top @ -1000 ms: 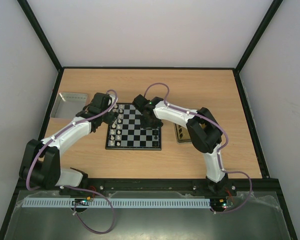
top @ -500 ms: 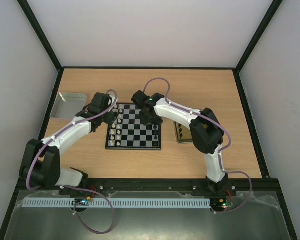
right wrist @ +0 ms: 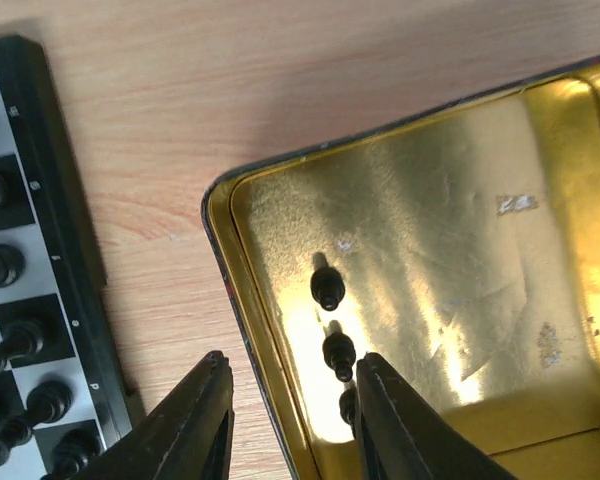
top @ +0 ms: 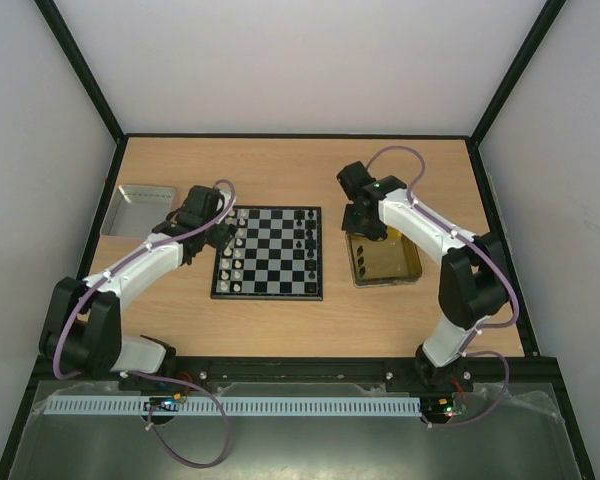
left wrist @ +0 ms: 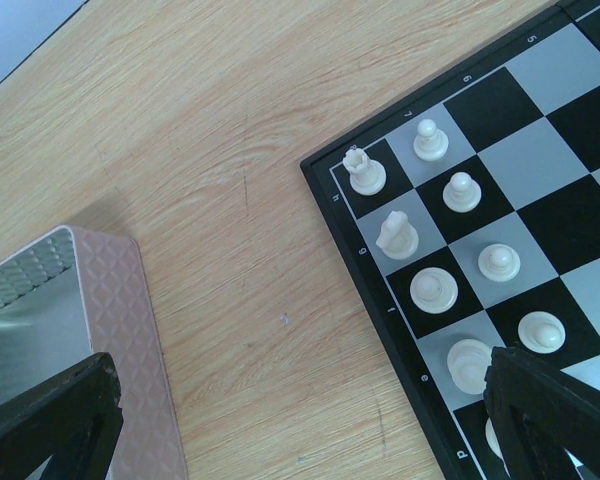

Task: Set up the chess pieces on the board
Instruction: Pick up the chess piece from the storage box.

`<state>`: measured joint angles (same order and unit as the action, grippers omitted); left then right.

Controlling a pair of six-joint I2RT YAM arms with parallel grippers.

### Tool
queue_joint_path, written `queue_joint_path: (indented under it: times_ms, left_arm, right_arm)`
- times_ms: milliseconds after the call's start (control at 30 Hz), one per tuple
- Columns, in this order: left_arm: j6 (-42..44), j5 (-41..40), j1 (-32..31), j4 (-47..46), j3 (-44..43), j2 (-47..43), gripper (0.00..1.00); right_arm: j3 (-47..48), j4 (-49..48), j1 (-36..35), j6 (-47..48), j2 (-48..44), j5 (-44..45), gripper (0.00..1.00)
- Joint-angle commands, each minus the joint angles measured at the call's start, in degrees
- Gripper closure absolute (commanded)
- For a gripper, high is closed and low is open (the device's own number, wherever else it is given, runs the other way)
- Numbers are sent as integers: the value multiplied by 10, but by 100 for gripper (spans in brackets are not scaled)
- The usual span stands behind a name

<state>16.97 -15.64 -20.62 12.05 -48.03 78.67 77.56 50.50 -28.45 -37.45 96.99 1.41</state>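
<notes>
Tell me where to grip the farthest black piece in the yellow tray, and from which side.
Pinch the black piece at its narrow upper body, coming from straight above. It seems to stand upright in the yellow tray, with another piece close beside it, so pinch across the row.

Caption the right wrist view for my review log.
Right gripper, open, above the yellow tray's edge; black pieces lie inside, board at left.
</notes>
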Motion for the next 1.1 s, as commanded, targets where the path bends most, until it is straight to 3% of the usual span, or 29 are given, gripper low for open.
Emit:
queue_joint_path:
  times_ms: [0,400,1067]
  left_arm:
    - [3,0,-4,-4,2,8,1]
    - [3,-2,-6,-2,1,12,1]
    - [5,-8,-10,-4,-1,18,1]
  right_arm:
    - [-23,-26,-2,7,16,-11,67]
    - [-101,-101,32,3,27,-63,71]
    - [-107,-130,60,8,66,-72,76]
